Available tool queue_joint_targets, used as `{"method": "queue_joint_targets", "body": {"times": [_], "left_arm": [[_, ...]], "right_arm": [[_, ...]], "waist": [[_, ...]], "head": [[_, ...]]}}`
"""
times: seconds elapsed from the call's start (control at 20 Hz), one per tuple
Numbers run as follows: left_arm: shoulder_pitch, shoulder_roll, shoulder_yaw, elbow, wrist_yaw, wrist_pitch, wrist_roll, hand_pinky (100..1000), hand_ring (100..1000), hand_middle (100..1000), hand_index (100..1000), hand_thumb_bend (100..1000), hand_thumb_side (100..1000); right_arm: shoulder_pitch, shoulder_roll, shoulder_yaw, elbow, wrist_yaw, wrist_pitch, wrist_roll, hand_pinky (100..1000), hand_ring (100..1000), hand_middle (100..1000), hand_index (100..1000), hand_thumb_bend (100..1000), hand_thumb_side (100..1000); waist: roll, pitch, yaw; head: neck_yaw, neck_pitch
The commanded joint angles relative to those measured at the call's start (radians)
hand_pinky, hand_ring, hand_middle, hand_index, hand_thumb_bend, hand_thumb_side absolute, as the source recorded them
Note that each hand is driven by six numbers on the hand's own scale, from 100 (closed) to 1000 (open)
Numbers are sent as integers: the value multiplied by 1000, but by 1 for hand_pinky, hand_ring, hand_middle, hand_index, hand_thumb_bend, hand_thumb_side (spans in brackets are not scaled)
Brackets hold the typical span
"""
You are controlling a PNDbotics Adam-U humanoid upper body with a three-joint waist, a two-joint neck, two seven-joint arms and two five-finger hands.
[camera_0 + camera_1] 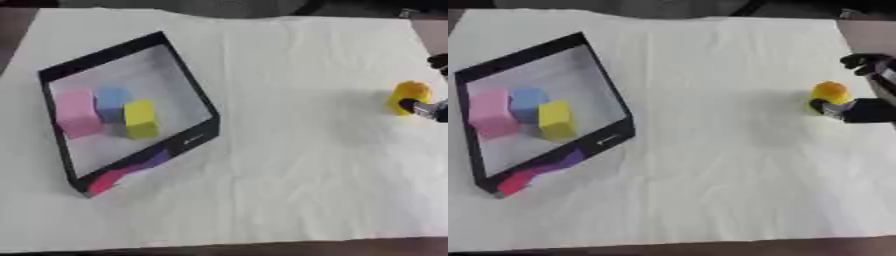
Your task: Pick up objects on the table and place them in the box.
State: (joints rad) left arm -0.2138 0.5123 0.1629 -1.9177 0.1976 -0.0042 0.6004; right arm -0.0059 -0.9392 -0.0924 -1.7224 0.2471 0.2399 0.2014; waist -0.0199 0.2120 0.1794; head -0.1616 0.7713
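Observation:
A small yellow-orange object (830, 93) stands on the white cloth near the right edge. My right hand (870, 110) comes in from the right beside it. The thumb tip (822, 105) is in front of the object's lower left side, while a curled finger (859, 62) hangs apart above and to the right of it. A black-rimmed box (105, 53) lies tilted at the left. Inside it are a pink block (77, 113), a blue block (112, 102) and a yellow block (140, 119). My left hand shows in neither view.
A white cloth (289, 165) covers the table, with dark table edge showing along the front and the far corners. Red and purple patches (122, 175) show at the box's near rim. Bare cloth lies between the box and the yellow-orange object.

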Motion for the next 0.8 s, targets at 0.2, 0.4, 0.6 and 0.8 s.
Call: {"method": "queue_joint_targets", "body": {"times": [0.2, 0.4, 0.6, 0.8], "left_arm": [[-14, 15, 3, -10, 4, -1, -4, 701, 658, 750, 818, 283, 511], [-12, 12, 3, -8, 5, -1, -4, 700, 657, 753, 818, 282, 514], [-12, 10, 2, -8, 7, -1, -4, 700, 657, 754, 818, 281, 514], [-14, 8, 2, -8, 7, -1, -5, 700, 657, 754, 817, 280, 515]], "right_arm": [[-38, -46, 0, 58, -21, -6, 19, 896, 872, 849, 917, 518, 459], [-64, -42, 8, 103, -37, -2, 12, 895, 869, 845, 917, 519, 458], [-85, -38, 19, 131, -48, -3, 10, 893, 866, 842, 916, 515, 454], [-97, -39, 29, 154, -32, -1, 16, 891, 866, 841, 915, 509, 455]], "waist": [[14, 3, 5], [15, 5, 9], [17, 7, 12], [18, 10, 14]], "head": [[-8, -1], [-14, -1], [-16, -1], [-17, -1]]}}
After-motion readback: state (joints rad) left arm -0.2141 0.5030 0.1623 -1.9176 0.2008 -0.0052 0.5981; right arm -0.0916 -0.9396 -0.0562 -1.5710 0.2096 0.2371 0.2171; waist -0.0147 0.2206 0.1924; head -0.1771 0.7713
